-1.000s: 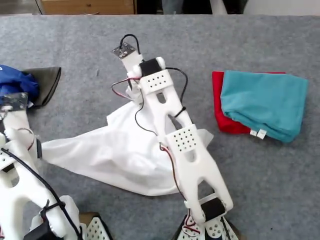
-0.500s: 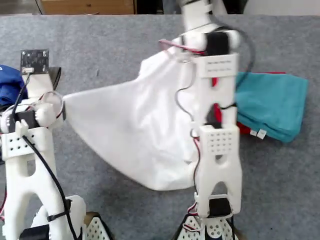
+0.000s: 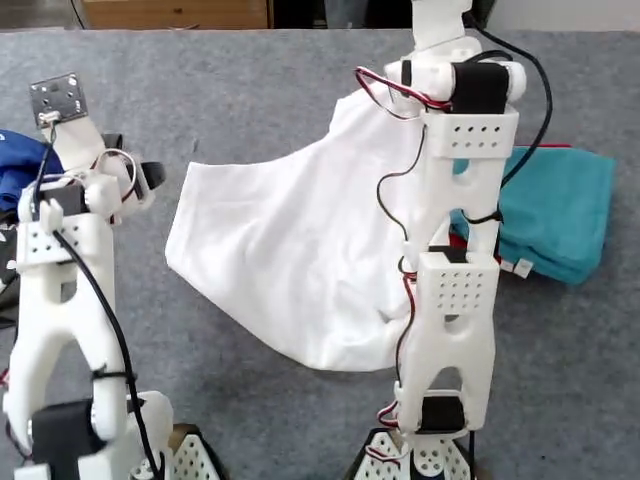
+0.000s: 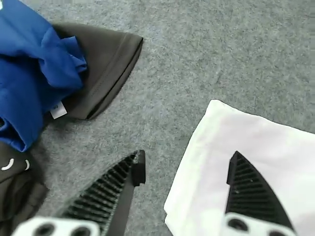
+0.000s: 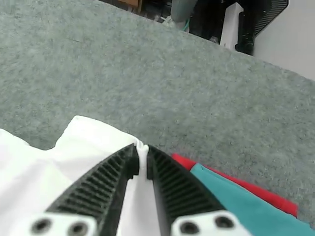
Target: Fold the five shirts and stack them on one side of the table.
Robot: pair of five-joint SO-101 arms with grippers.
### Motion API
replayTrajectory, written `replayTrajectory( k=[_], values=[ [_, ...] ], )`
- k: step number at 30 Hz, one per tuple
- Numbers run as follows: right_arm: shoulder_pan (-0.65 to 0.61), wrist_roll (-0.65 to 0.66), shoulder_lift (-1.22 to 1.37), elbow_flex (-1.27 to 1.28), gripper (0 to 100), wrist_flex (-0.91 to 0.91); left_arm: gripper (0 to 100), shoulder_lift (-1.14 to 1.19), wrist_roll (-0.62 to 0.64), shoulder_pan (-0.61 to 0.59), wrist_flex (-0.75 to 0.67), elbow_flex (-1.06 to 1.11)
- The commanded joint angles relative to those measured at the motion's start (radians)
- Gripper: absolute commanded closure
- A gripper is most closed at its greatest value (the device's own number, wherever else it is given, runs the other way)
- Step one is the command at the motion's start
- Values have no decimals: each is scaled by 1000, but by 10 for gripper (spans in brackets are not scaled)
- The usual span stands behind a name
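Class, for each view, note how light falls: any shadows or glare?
High view: even light; the white cloth shirt shows pale fold shading and a faint shadow on the grey felt table along its lower edge. Left wrist view: the shirt looks nearly washed out by the open left gripper. Right wrist view: no hard shadows around the right gripper.

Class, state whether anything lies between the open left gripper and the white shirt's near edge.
Nothing visible does. The left gripper hangs open over the white shirt at its edge; the blue shirt lies off to the side.
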Motion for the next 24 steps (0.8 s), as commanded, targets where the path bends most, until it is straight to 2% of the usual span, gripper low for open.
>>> replayTrajectory(
  k=[1,5,12,15,19,24],
  values=[
    [12,25,-5,-8,985,0,719,63,31,5,-38,-79],
    [15,38,-5,-7,985,0,723,207,34,47,-43,-148],
    [15,72,-5,-2,985,0,798,485,25,99,15,-282],
    [15,72,-5,-2,985,0,845,517,25,131,77,-305],
    [17,72,-5,-2,985,0,973,529,32,157,94,-289],
    [17,72,-5,-2,985,0,972,526,26,203,43,-157]
  ],
)
